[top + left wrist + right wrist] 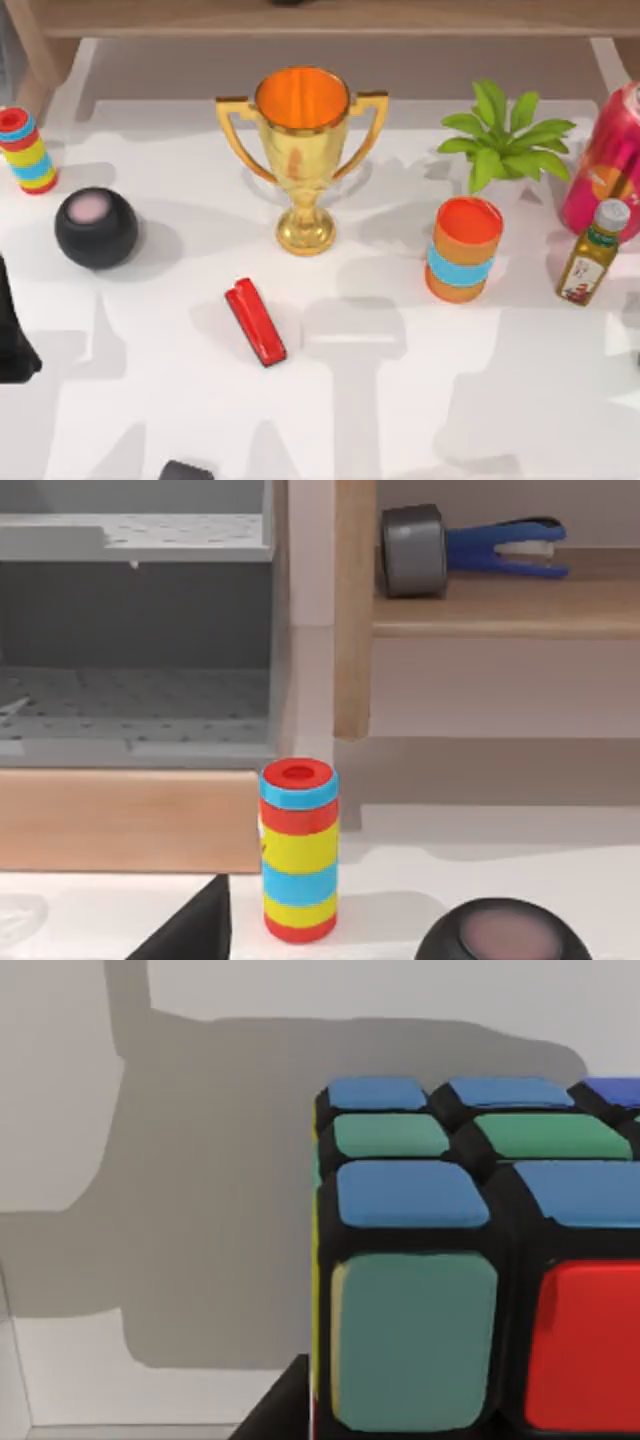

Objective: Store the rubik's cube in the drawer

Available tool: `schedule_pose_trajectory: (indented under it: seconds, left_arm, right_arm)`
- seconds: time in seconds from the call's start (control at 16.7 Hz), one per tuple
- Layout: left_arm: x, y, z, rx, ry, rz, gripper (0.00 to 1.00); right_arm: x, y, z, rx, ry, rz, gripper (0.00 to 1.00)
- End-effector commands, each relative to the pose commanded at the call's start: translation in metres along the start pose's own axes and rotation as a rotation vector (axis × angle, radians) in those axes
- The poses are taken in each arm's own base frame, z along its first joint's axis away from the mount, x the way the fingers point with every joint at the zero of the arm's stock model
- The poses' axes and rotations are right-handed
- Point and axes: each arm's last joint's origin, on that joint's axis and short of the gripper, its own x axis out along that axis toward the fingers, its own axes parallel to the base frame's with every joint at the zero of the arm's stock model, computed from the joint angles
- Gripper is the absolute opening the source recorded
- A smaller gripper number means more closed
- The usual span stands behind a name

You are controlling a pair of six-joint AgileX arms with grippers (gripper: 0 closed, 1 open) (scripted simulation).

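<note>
The rubik's cube [470,1260] sits very close in front of the right arm's wrist camera, held up off the white table [200,1080] by the right gripper; blue and green stickers face up, teal-green and red ones face the camera, and its shadow falls across the table behind it. A dark part of the right gripper [285,1410] juts in beside the cube's near lower corner; its fingers are pinching the cube.

The left arm [12,335] is a dark shape at the table's left edge in the top view; a dark wedge of the left gripper [195,925] shows in its wrist view, and its fingers' state cannot be told. Just ahead of that gripper stands a striped red, yellow and blue cylinder [298,852], upright; a black sphere [505,935] with a pinkish top lies near it; beyond them are a wooden shelf [500,605] holding a grey and blue tool [470,552], and an open grey drawer [135,650].

Farther across the table from the left arm stand a gold trophy [302,150], a red stapler [255,322], an orange cup [463,250] with a blue band, a potted plant [500,135], an oil bottle [593,250] and a red can [610,160].
</note>
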Motion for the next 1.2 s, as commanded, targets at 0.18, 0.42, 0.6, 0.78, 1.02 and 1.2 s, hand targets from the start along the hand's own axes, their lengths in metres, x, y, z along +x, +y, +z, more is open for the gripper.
schedule_pose_trajectory:
  seconds: [0.18,0.42,0.6,0.78,1.02,1.2]
  left_arm:
    - [0.0000,0.0000,0.0000,0.000,0.000,0.000,1.00]
    - [0.0000,0.0000,0.0000,0.000,0.000,0.000,1.00]
    - [0.0000,0.0000,0.0000,0.000,0.000,0.000,1.00]
    - [0.0000,0.0000,0.0000,0.000,0.000,0.000,1.00]
    - [0.0000,0.0000,0.0000,0.000,0.000,0.000,1.00]
    - [0.0000,0.0000,0.0000,0.000,0.000,0.000,1.00]
  right_arm:
    - [0.0000,0.0000,0.0000,0.000,0.000,0.000,0.00]
    - [0.0000,0.0000,0.0000,0.000,0.000,0.000,0.30]
    - [0.0000,0.0000,0.0000,0.000,0.000,0.000,0.53]
    - [0.0000,0.0000,0.0000,0.000,0.000,0.000,0.75]
    - [0.0000,0.0000,0.0000,0.000,0.000,0.000,1.00]
    - [0.0000,0.0000,0.0000,0.000,0.000,0.000,1.00]
